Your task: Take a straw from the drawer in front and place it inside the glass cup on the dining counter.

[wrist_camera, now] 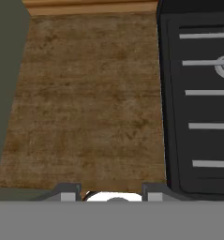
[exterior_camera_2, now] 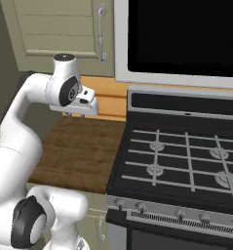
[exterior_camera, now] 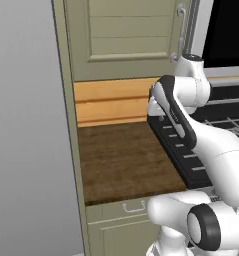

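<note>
Looking over the arm, we see a brown wood-grain counter [exterior_camera: 123,160] set between a tall sage-green cabinet side on its left and a black gas stove [exterior_camera_2: 186,161] touching its right edge. Under the counter's front edge sits the drawer [exterior_camera: 122,209], sage-green with a small silver bail handle [exterior_camera: 134,206], its front flush with the cabinet, so shut.

Our gripper [exterior_camera_2: 75,115] hangs high near the counter's front edge, well away from the pale wooden backsplash [exterior_camera: 113,102] and just beside the stove's left edge. In the hand view its two finger tips [wrist_camera: 68,192] stand apart with bare wood between them, holding nothing.

Above the backsplash we see a panelled upper cabinet door [exterior_camera_2: 59,29] with a silver handle, and to its right the dark window of a microwave [exterior_camera_2: 186,36] over the stove.
</note>
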